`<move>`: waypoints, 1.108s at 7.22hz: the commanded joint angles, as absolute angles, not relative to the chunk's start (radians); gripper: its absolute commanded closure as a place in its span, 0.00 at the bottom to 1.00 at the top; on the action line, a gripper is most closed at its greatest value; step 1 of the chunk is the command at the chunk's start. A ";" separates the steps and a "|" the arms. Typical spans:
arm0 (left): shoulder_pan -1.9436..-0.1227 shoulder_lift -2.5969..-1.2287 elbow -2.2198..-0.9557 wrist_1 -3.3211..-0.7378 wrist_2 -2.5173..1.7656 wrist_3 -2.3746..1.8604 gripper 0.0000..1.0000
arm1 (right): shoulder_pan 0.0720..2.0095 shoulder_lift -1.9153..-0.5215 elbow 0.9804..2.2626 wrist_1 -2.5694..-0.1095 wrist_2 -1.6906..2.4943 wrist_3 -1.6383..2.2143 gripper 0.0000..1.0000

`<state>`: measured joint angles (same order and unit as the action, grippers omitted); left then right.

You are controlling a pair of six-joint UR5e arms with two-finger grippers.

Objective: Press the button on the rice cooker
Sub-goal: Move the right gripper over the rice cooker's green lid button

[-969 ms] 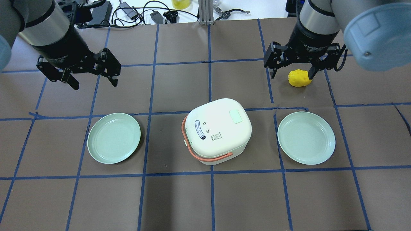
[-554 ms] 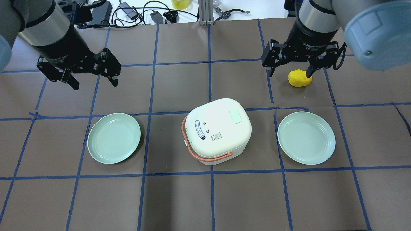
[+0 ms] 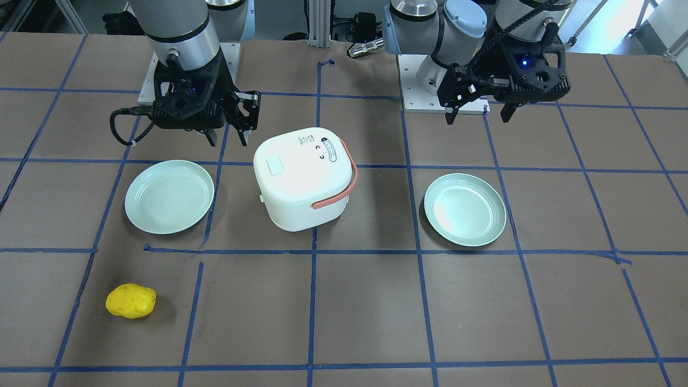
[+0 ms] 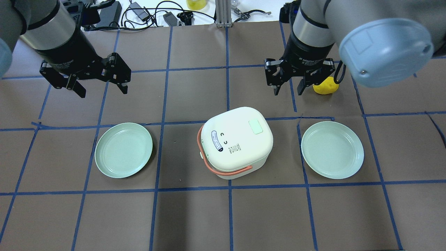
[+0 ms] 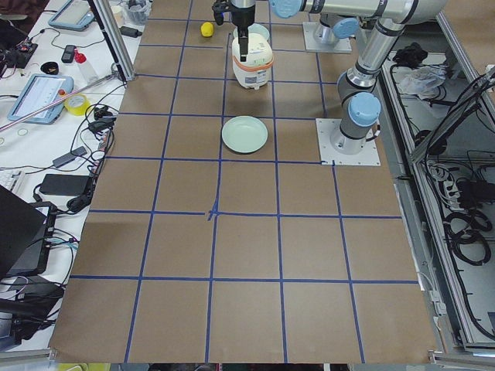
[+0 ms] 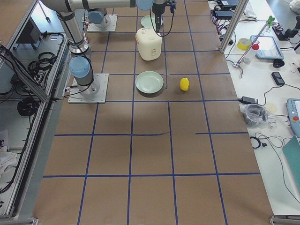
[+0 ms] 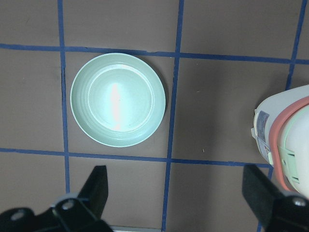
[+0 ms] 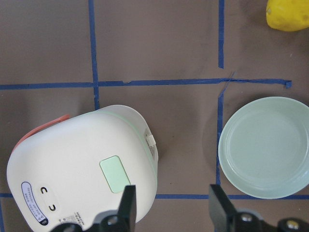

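Observation:
The white rice cooker [image 4: 237,143] with a coral handle stands at the table's middle, lid shut. Its pale green button [image 4: 256,127] is on the lid's far right corner and also shows in the right wrist view [image 8: 116,175]. My right gripper [image 4: 288,91] hangs above the table just beyond the cooker's far right side. It is open with the jaws partly narrowed, and empty [image 8: 171,203]. My left gripper [image 4: 103,91] is wide open and empty, up above the table at far left, beyond the left plate.
Two pale green plates lie left [image 4: 123,150] and right [image 4: 332,150] of the cooker. A yellow potato-like object [image 4: 325,86] lies beyond the right plate. Cables and tools lie past the table's far edge.
My right gripper has moved left, toward the cooker's far side, and its jaws have narrowed. The left arm has not moved.

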<state>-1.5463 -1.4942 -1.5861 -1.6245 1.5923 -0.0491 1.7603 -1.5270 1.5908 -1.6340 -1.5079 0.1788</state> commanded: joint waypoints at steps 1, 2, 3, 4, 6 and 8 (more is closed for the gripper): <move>-1.546 -1.496 -1.586 -1.624 1.592 -0.049 0.00 | 1.807 -1.485 1.594 -1.644 -1.500 0.184 0.80; -1.546 -1.496 -1.586 -1.624 1.592 -0.049 0.00 | 1.810 -1.483 1.595 -1.643 -1.497 0.184 0.85; -1.546 -1.496 -1.586 -1.624 1.592 -0.049 0.00 | 1.812 -1.470 1.606 -1.643 -1.485 0.183 0.93; -1.546 -1.494 -1.586 -1.624 1.592 -0.049 0.00 | 1.812 -1.467 1.624 -1.646 -1.453 0.181 0.98; -1.546 -1.496 -1.586 -1.624 1.592 -0.049 0.00 | 1.812 -1.465 1.637 -1.647 -1.451 0.178 1.00; -1.546 -1.494 -1.586 -1.624 1.592 -0.049 0.00 | 1.812 -1.453 1.658 -1.647 -1.451 0.170 1.00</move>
<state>-1.5462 -1.4945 -1.5861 -1.6245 1.5923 -0.0491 1.8116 -1.4584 1.6432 -1.6466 -1.4517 0.1747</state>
